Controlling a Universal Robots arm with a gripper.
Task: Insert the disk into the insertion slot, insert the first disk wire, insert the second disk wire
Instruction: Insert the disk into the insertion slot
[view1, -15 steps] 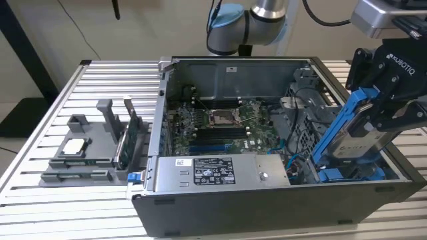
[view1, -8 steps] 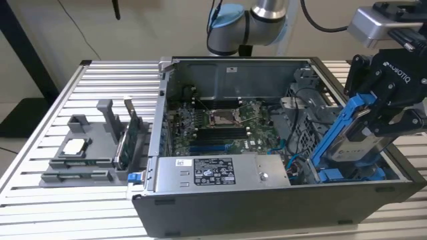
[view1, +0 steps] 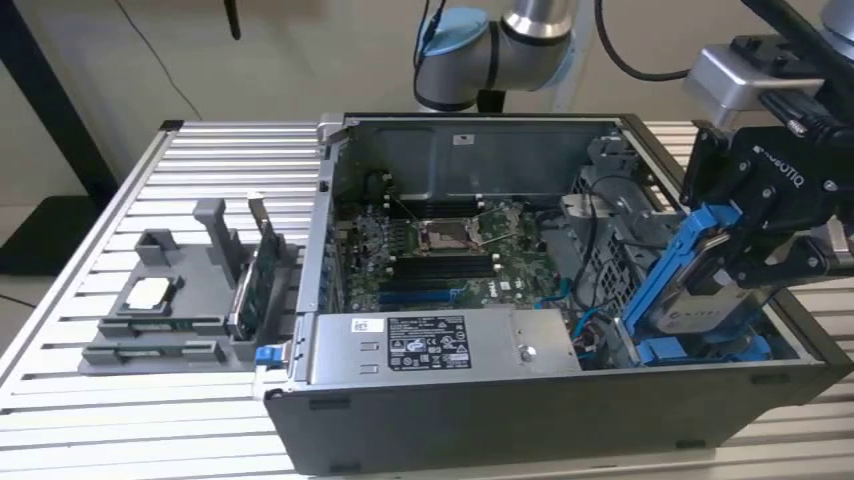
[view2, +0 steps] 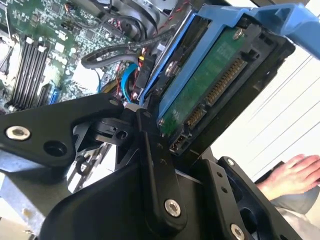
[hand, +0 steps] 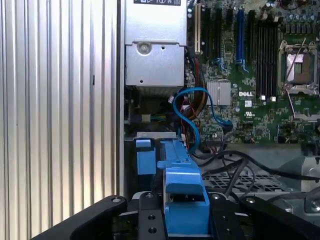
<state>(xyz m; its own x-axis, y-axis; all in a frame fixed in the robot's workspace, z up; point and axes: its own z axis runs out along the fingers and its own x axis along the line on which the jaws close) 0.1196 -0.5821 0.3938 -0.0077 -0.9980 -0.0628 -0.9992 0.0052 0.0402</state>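
In the exterior view my black gripper (view1: 747, 255) is shut on the disk (view1: 687, 285), a silver drive in a bright blue carrier. It holds the disk steeply tilted over the exterior view's right end of the open computer case (view1: 534, 420). Just below the disk lies the blue-railed insertion slot (view1: 701, 350). The second wrist view shows the disk's green circuit board and connectors (view2: 210, 87) between the black linkages. In the first wrist view the carrier's blue edge (hand: 182, 192) sits between my fingers (hand: 150, 215). A blue disk wire (hand: 197, 107) loops beside the slot among red and black wires.
The case holds a motherboard (view1: 441, 245) and a silver power supply (view1: 427, 345). A grey fixture with parts (view1: 174, 300) stands on the slatted table (view1: 200, 160) at the exterior view's left. A person's hand (view2: 292, 172) rests beyond the case.
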